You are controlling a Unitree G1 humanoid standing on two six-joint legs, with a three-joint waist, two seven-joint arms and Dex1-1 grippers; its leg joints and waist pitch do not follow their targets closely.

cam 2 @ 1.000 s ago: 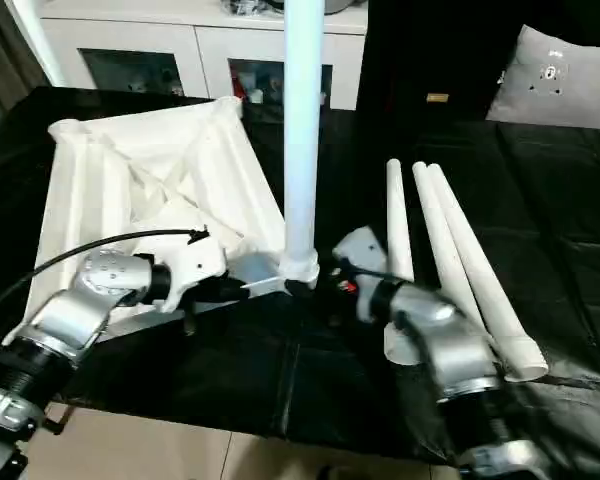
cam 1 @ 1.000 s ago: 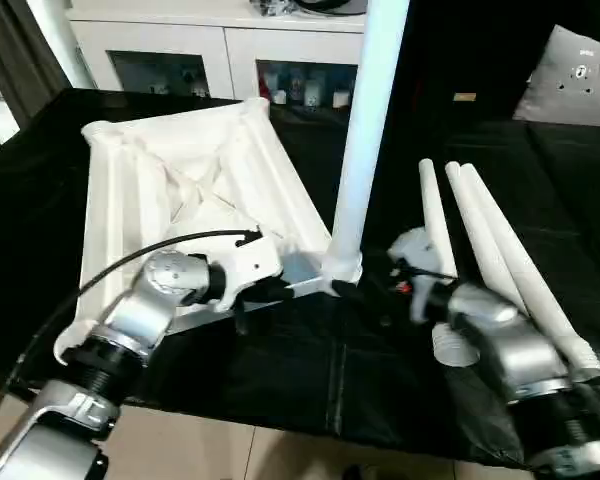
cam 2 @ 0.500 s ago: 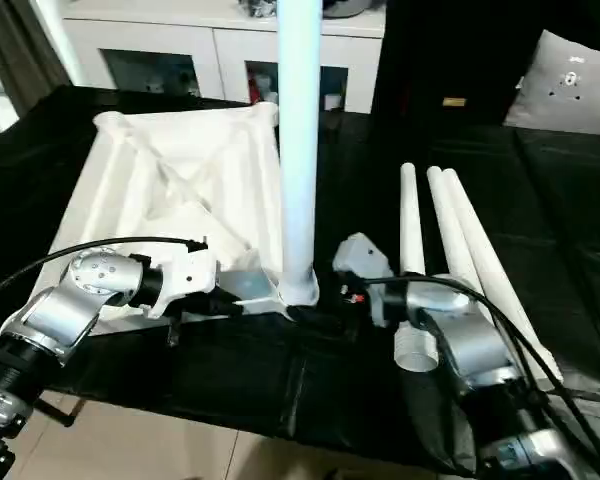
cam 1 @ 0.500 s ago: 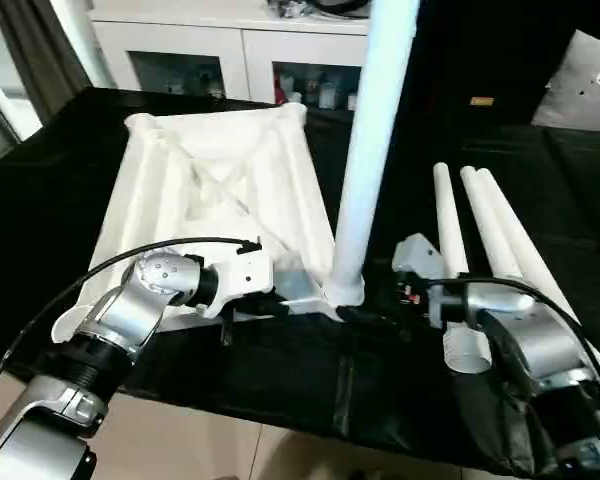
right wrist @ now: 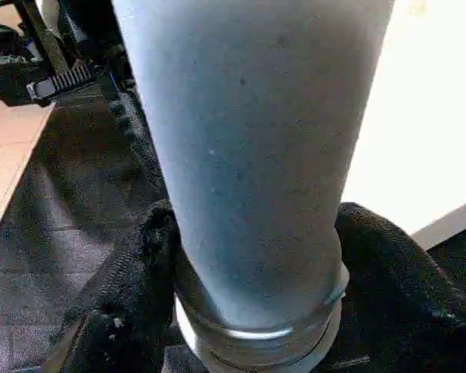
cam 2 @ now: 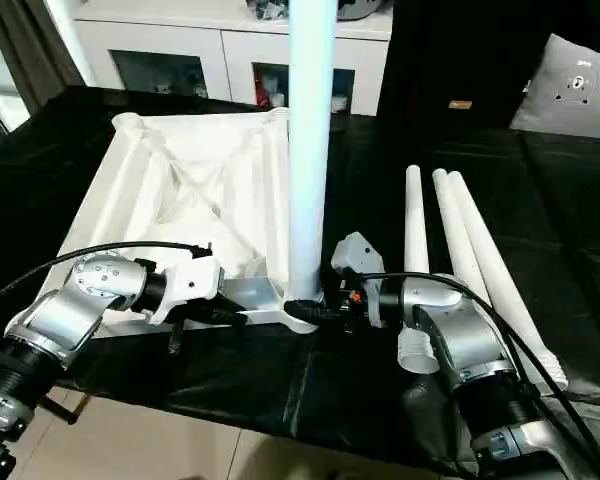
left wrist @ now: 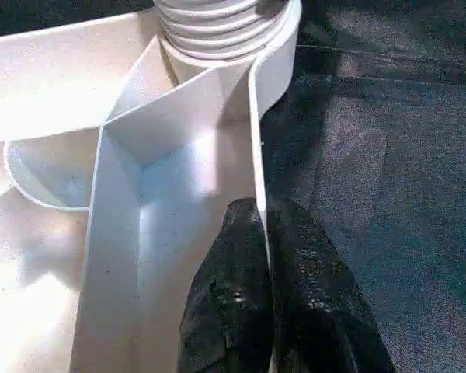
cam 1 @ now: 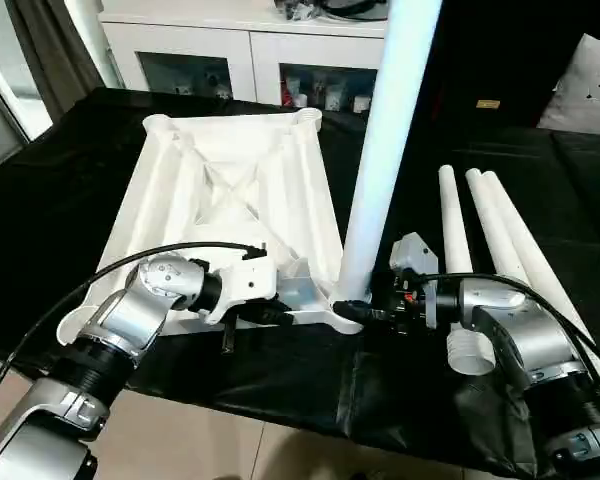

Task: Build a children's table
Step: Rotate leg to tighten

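While the white tabletop (cam 1: pixel 230 215) lies upside down on the black-covered work surface (cam 1: pixel 60 170), ribbed underside up and round sockets at its corners, one table leg (cam 1: pixel 385 150) stands upright in the near corner socket (cam 1: pixel 348 312) closest to the robot's right arm, rising out past the top of the head views; the left gripper (left wrist: pixel 268 268) reaches in from the near edge and has its two black fingers (left wrist: pixel 233 303) pressed together on the thin rim wall of the tabletop just beside that socket, one finger on each side of the wall; the right gripper (right wrist: pixel 248 287) comes from the other side at the foot of the standing leg, its fingers (right wrist: pixel 136 287) spread on either side of the leg's base just above the threaded collar, close against it, though whether they actually squeeze the leg cannot be told; three more legs (cam 1: pixel 490 250) lie side by side on the black cloth beyond the right forearm, their wide ends toward the robot and the nearest one close by the right wrist; a black cable (cam 1: pixel 130 265) loops over the left forearm; behind the work surface stands a white cabinet (cam 1: pixel 240 55) with dark glass doors, and a grey cushion (cam 2: pixel 575 90) rests at the far right.
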